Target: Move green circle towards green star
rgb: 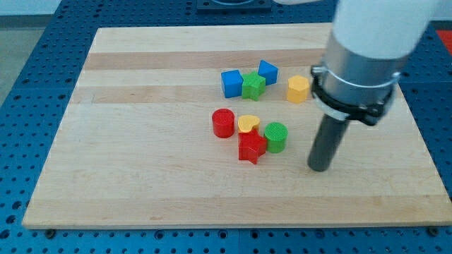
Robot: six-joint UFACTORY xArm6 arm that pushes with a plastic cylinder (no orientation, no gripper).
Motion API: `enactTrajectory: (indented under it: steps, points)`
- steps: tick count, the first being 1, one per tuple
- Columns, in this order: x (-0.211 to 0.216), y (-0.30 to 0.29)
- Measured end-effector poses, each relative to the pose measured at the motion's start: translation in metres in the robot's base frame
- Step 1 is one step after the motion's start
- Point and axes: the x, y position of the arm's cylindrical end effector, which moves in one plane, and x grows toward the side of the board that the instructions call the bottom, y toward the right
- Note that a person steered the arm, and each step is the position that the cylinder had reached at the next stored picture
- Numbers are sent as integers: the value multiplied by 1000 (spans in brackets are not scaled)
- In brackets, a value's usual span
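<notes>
The green circle stands on the wooden board a little below the middle, touching a red star on its left. The green star sits higher up, between a blue cube and a blue block. My tip rests on the board to the right of the green circle and slightly lower, about a block's width apart from it.
A yellow heart and a red cylinder lie left of the green circle. A yellow hexagon block lies right of the green star. The arm's white body hangs over the board's upper right.
</notes>
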Motion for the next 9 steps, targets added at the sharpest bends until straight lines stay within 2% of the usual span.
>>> enactTrajectory:
  steps: [1,3,6,9]
  points:
    - [-7,-28]
    - [-11,-42]
    - [-39,-61]
    - [-91,-64]
